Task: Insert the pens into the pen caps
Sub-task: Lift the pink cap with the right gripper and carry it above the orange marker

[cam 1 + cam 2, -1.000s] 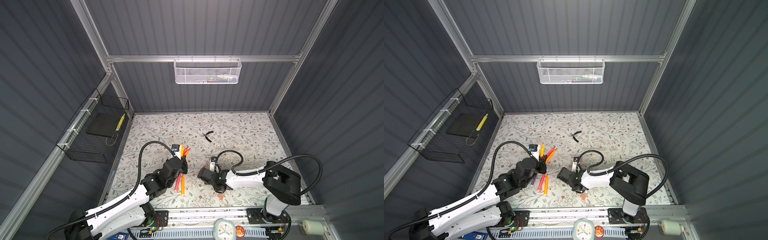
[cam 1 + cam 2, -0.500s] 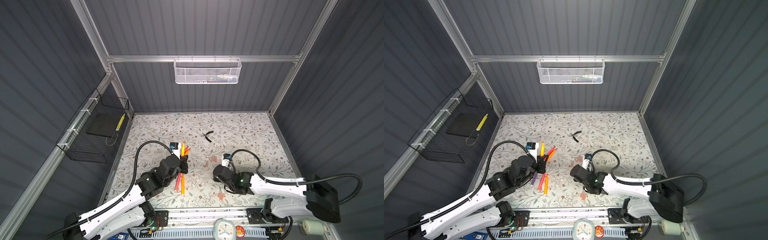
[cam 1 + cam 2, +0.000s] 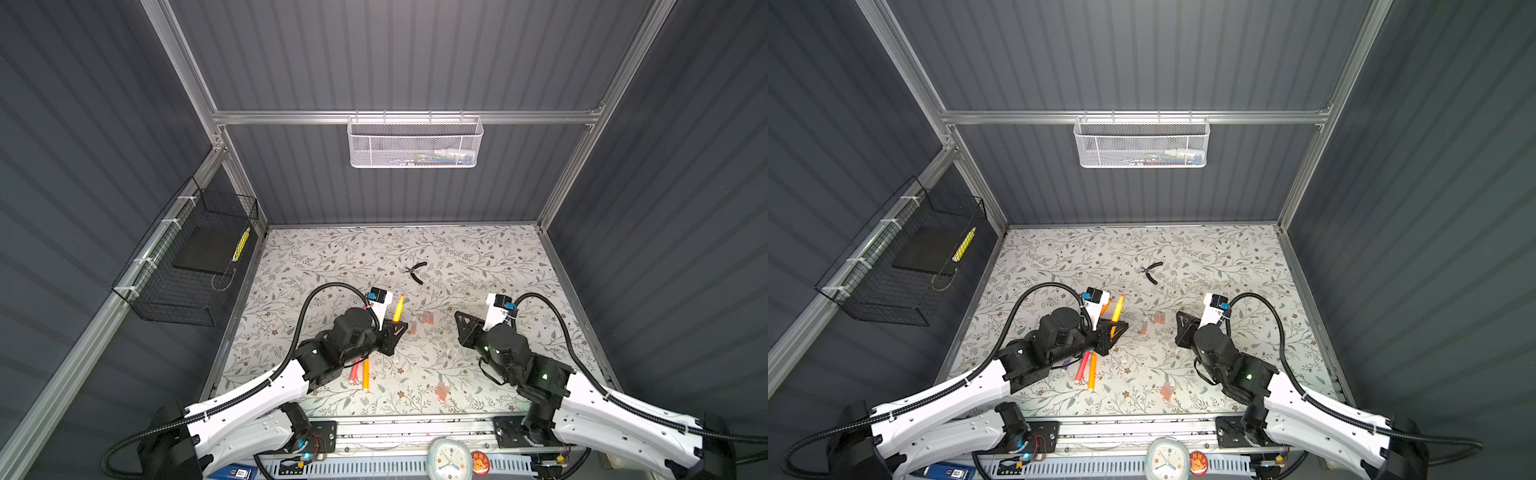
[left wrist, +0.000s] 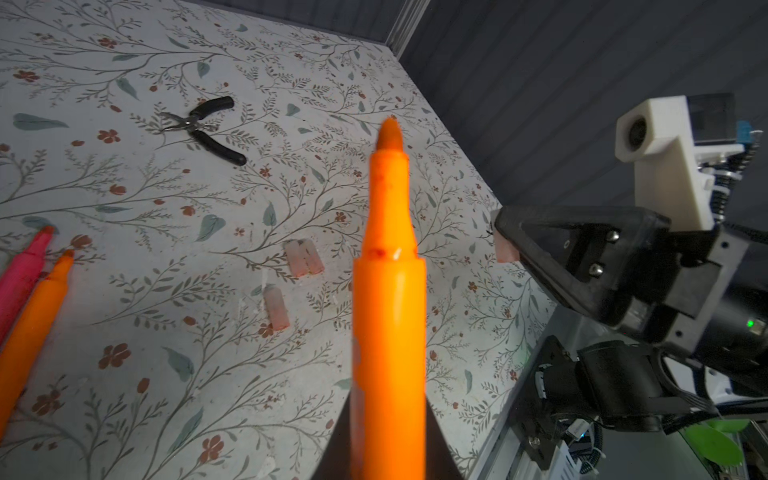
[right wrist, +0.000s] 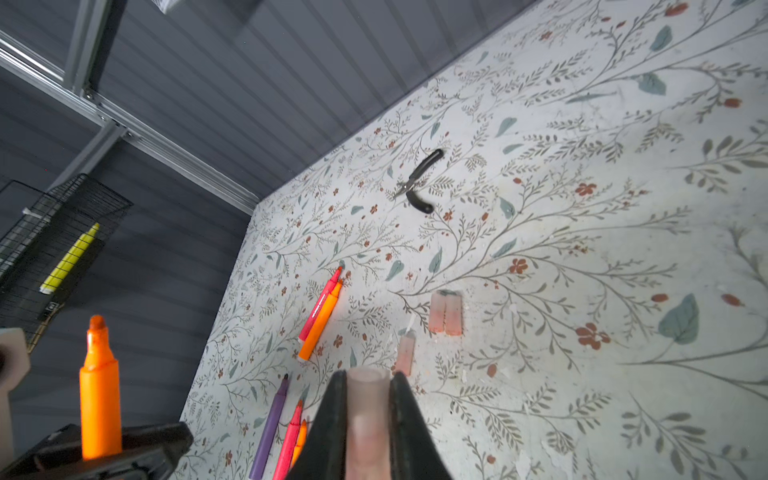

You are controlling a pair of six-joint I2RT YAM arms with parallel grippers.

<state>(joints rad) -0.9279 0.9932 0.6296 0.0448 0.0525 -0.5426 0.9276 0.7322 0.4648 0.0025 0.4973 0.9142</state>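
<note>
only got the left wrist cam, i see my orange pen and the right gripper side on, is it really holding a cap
Observer: Yes. The right wrist view shows the right gripper shut on a pen cap that pokes out past its fingertips.
Operator: any pens i can't see from here
Observer: Besides your orange pen, a purple pen lies flat next to a pink-red pen.
Operator: more caps than the three in front of me
Observer: Yes, in both top views two more caps lie side by side near the front edge of the table.
</note>
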